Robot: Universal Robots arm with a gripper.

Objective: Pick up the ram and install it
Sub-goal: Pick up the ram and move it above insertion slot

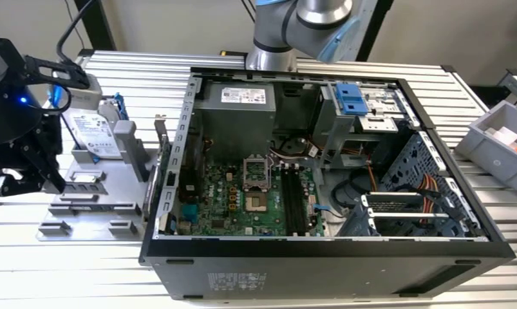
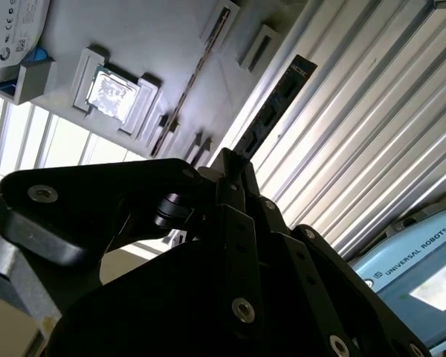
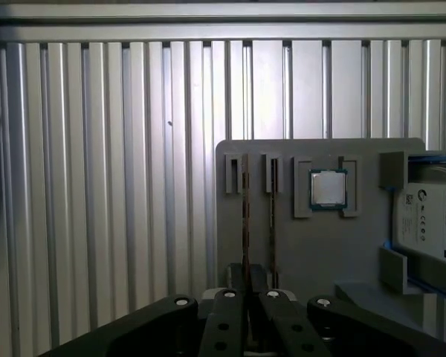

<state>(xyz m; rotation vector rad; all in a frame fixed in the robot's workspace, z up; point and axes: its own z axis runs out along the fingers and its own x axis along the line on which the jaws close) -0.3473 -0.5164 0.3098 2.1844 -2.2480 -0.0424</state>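
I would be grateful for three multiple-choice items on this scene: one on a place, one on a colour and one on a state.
1. The computer case is: A closed; B open, motherboard exposed; C upside down.
2. In the exterior view the end effector hangs: A inside the case; B over a keyboard; C over the grey holder.
3. The bracket in the case's drive bay is: A blue; B red; C yellow.
Answers: 1 B, the board shows from above; 2 C, it is at that view's left, above the holder; 3 A, it is plainly blue.
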